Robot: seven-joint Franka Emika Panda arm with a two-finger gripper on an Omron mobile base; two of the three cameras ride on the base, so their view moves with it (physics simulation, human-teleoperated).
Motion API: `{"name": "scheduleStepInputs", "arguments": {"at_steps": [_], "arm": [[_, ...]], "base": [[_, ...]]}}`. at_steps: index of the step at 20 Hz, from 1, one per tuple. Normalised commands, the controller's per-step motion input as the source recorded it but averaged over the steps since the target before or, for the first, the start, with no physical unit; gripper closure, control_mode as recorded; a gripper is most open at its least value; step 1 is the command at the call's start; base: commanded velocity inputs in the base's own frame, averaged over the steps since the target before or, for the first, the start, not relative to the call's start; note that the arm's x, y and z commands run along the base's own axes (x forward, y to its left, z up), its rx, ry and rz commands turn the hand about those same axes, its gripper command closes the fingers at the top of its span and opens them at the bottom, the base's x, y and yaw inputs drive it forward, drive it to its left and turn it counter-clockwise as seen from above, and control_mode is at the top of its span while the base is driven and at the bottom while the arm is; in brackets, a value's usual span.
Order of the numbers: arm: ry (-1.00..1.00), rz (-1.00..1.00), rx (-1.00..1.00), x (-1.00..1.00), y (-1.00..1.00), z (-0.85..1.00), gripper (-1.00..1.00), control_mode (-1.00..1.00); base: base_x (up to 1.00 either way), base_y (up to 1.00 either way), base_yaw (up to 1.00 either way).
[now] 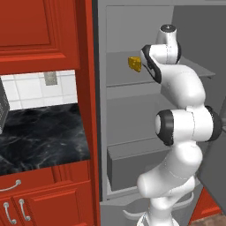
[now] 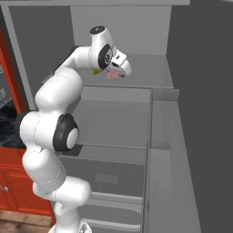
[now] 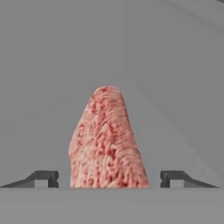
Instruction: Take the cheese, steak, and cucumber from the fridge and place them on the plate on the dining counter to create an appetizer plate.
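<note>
The fridge [image 1: 132, 114] stands open and my arm reaches onto its upper shelf [image 2: 150, 73]. The steak [image 3: 107, 140], a pinkish-red marbled slab, lies on that shelf directly between my fingertips. My gripper [image 3: 109, 178] is open, with a small gap between each finger and the meat. In the right base view the steak [image 2: 113, 75] peeks out under my gripper [image 2: 119, 73]. The cheese [image 1: 134, 64], a yellow-orange wedge, rests on the same shelf just left of my wrist. The cucumber, the plate and the dining counter are out of view.
Red cabinets [image 1: 44, 26] and a black marbled worktop [image 1: 39, 137] flank the fridge on the left. A grey drawer [image 1: 128, 170] sits low inside the fridge. The open fridge door [image 2: 205, 113] stands at the right.
</note>
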Motion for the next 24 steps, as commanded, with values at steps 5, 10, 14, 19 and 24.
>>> {"name": "scheduleStepInputs", "arguments": {"at_steps": [5, 10, 14, 19, 24], "arm": [[0.06, -0.05, 0.00, -0.01, 0.00, -0.48, 1.00, -1.00], [0.00, -0.01, 0.00, -0.09, 0.00, -0.35, 1.00, -1.00], [-0.03, 0.00, 0.00, -0.44, 0.08, -0.17, 1.00, -1.00], [-0.15, 0.00, 0.00, -0.88, 0.33, -0.03, 1.00, -1.00], [-0.16, 0.00, 0.00, -1.00, 0.42, 0.01, 1.00, -1.00]], "base": [[0.00, 0.00, 0.00], [0.00, 0.00, 0.00], [0.00, 0.00, 0.00], [0.00, 0.00, 0.00], [0.00, 0.00, 0.00]]}}
